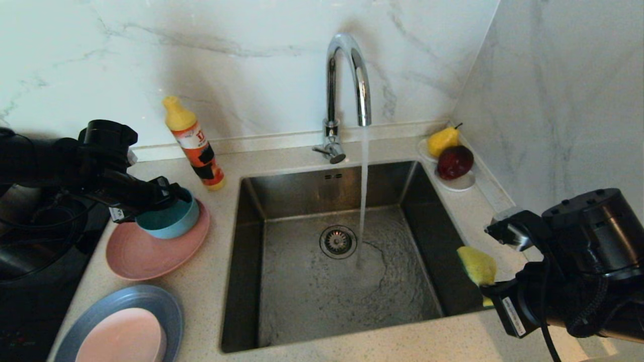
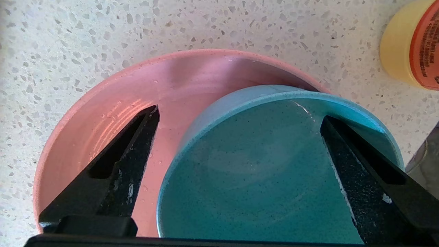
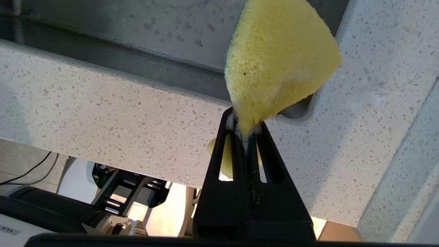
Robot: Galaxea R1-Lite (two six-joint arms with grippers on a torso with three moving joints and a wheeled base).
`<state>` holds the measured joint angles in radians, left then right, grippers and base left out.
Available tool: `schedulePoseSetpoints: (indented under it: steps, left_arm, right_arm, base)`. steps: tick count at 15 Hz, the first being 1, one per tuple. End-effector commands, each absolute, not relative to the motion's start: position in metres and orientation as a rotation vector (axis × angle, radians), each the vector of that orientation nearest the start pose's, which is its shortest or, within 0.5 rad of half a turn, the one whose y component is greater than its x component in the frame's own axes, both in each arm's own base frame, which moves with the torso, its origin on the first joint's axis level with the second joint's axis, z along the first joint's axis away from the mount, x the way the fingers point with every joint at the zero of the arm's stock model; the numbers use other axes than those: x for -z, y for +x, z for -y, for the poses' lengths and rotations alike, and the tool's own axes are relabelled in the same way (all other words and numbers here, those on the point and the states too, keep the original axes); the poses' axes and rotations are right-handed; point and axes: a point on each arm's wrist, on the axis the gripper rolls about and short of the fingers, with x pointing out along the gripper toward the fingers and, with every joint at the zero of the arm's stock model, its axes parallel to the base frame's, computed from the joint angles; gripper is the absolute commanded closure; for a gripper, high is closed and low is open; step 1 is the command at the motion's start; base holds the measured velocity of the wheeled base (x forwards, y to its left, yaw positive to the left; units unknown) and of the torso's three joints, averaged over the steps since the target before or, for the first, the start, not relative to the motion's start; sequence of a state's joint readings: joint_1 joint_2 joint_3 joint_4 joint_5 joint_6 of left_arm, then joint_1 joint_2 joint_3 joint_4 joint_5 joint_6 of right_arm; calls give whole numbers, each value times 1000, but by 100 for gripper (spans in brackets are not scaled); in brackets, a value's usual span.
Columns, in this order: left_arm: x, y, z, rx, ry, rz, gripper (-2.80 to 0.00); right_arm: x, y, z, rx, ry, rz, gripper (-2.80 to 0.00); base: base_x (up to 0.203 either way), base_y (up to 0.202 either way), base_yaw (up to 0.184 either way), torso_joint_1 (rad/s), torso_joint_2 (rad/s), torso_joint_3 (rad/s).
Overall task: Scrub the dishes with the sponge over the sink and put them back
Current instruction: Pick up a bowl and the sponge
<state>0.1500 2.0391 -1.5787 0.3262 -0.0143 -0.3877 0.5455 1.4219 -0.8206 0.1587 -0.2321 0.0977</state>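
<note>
Head view: steel sink [image 1: 282, 211] with the tap [image 1: 347, 75] running into it; on the speckled worktop [image 1: 211, 281] to its left, teal bowl [image 1: 171, 218] resting on salmon-pink plate [image 1: 151, 246], pale pink bowl [image 1: 123, 337] on grey-blue plate [image 1: 151, 301] nearer the front edge, detergent bottle [image 1: 193, 143] behind; left gripper [image 1: 168, 198] over the teal bowl, right gripper [image 1: 490, 291] at the sink's right rim with the sponge [image 1: 477, 265].
Left wrist view: jaws wide apart, one finger over the plate [image 2: 103, 113], the other inside the bowl [image 2: 253, 171], gripping nothing.
Right wrist view: jaws pinched tight on the lower tip of the yellow sponge [image 3: 277, 65], held above the sink's corner.
</note>
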Motion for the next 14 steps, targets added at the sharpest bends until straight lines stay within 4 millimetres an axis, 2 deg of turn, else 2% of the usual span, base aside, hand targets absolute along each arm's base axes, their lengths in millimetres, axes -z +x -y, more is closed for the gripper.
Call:
schedulePoseSetpoints:
  steps: [1,2,9,14]
  left_arm:
    - [-186,393,-60,-282,-433,-746,-280]
    - [-186,393,-60,-283,-432,-749,0]
    - [-184,394,-62,-289,-433,-752,0]
    - [-192,389,-74,-313,-427,-731,0]
  right_arm:
    - [-189,188,-108,-262,-198,-721,0]
    - [-189,188,-108,-263,-199,-725,0]
    - [-187,190,-109,-261,-202,-730,0]
    - [-187,188,-108,-260,-201,-732,0]
  base:
    - [0,0,0,0,0,0]
    - [0,0,0,0,0,0]
    - [0,0,0,0,0,0]
    - [0,0,0,0,0,0]
